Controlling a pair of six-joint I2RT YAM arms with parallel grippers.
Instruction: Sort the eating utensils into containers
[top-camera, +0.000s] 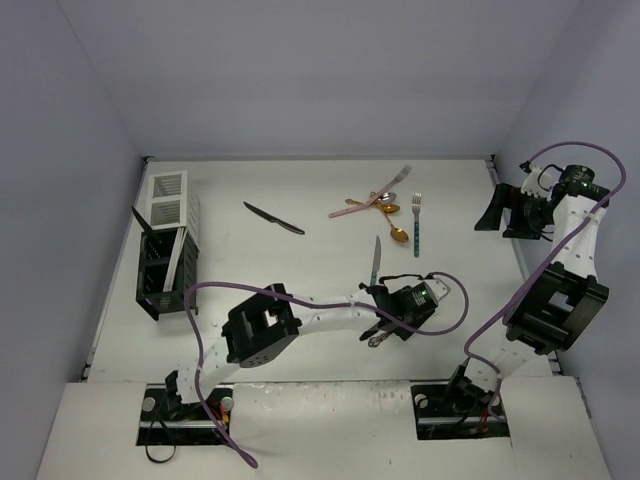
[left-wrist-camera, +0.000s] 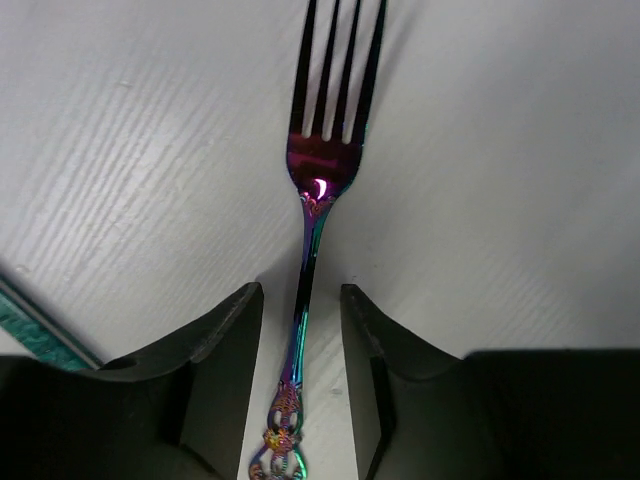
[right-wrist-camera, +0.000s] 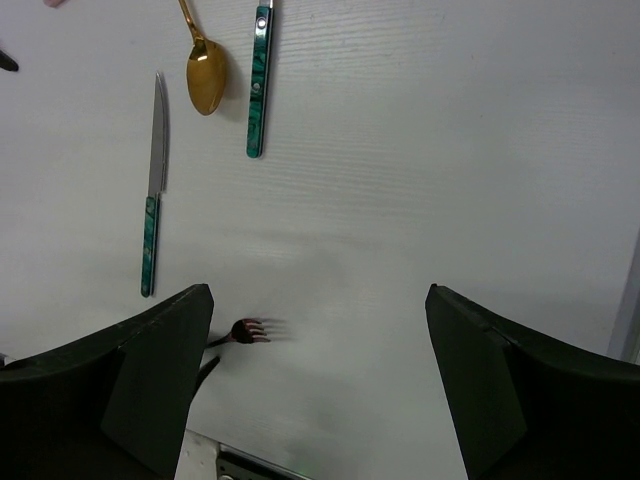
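Observation:
An iridescent purple-green fork (left-wrist-camera: 318, 170) lies flat on the white table, tines pointing away. My left gripper (left-wrist-camera: 302, 295) is open and low, one finger on each side of the fork's slim handle, not pinching it. In the top view the left gripper (top-camera: 385, 325) is at centre front with the fork's end (top-camera: 373, 341) showing under it. My right gripper (top-camera: 491, 213) is open and empty, raised at the far right. A black caddy (top-camera: 158, 281) and a white caddy (top-camera: 168, 197) stand at the left edge. The right wrist view shows the fork's tines (right-wrist-camera: 247, 330).
A teal-handled knife (top-camera: 376, 258) lies just beyond the left gripper. Further back are a teal-handled fork (top-camera: 416, 228), gold spoons (top-camera: 398, 233), a pink fork (top-camera: 358, 208) and a silver spoon (top-camera: 397, 179). A black knife (top-camera: 273, 218) lies mid-left. Another black knife (top-camera: 141, 221) stands in the black caddy.

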